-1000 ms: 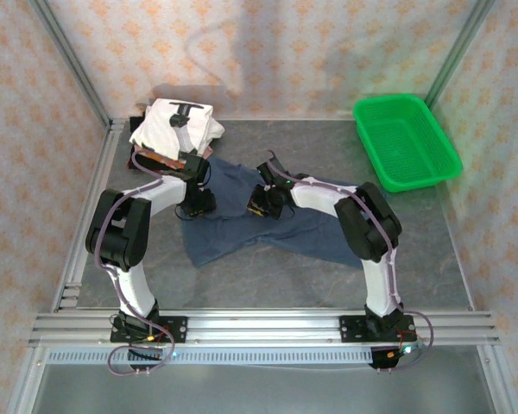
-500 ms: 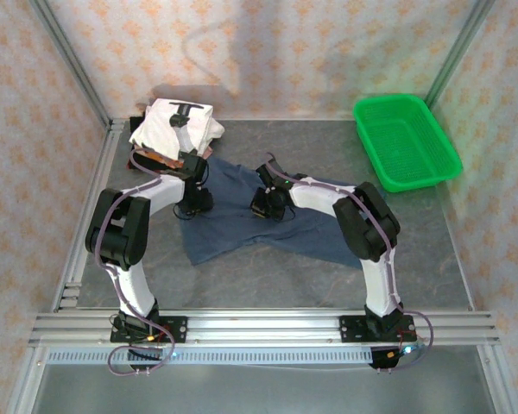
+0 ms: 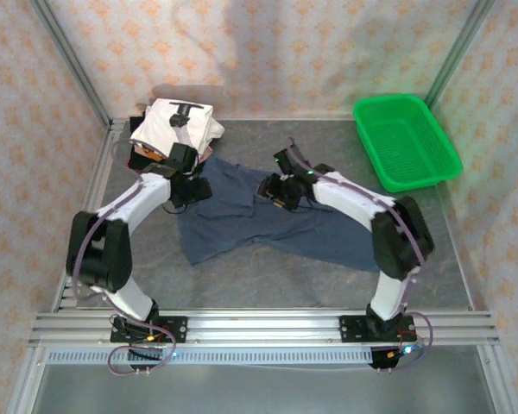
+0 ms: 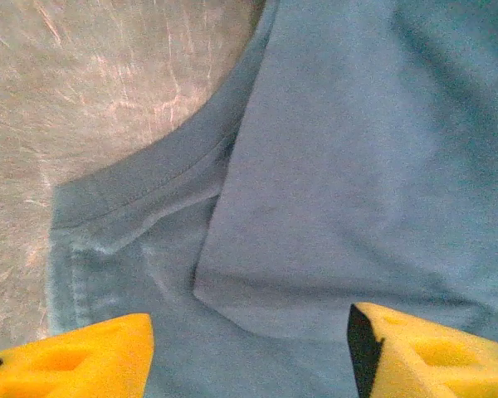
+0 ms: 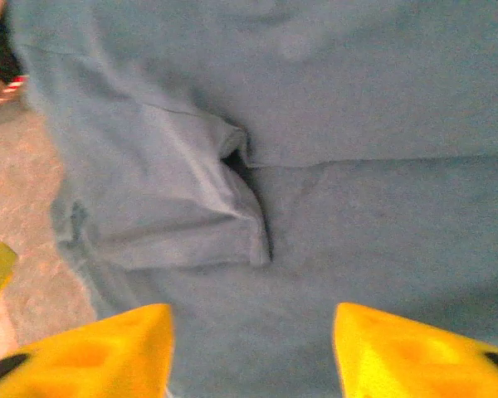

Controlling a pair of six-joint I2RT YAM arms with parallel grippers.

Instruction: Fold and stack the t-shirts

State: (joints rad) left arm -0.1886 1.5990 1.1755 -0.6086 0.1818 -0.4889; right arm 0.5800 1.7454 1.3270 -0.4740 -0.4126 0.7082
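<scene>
- The work cell is a grey, marbled table (image 3: 268, 276) enclosed by walls in pale floral paper, with an aluminium rail (image 3: 268, 326) along the near edge. A green mesh basket (image 3: 406, 142) stands at the far right, well apart from the work.
- The navy-blue shirt (image 3: 242, 216) lies in the middle of the table between the two arms. It is flat but uneven, with its right side trailing toward the near right.
- The folded stack (image 3: 174, 125) sits in the far-left corner, a white shirt with black print on top. The blue shirt's far-left edge lies near it; whether they touch cannot be told.
- The left gripper (image 4: 251, 344) is over the shirt's far-left part. Its yellow fingers are spread wide, with nothing between them and the cloth lying free beneath.
- The right gripper (image 5: 253, 344) is over the shirt's centre. Its fingers are likewise parted and hold nothing.
- The left wrist view shows the ribbed collar band (image 4: 141, 186) against bare table, with a folded flap (image 4: 257, 207) laid across it.
- The right wrist view shows a turned-in hemmed corner (image 5: 174, 215) with a small gap at its crease.
- Handling judgement: the cloth is light, limp and not fragile. It will sag and drag on the table, and a fold may slip open when released.
- Recommended hold: pinch at stitched edges such as the collar band or hems, taking all layers together, one gripper at each end of the fold line.
</scene>
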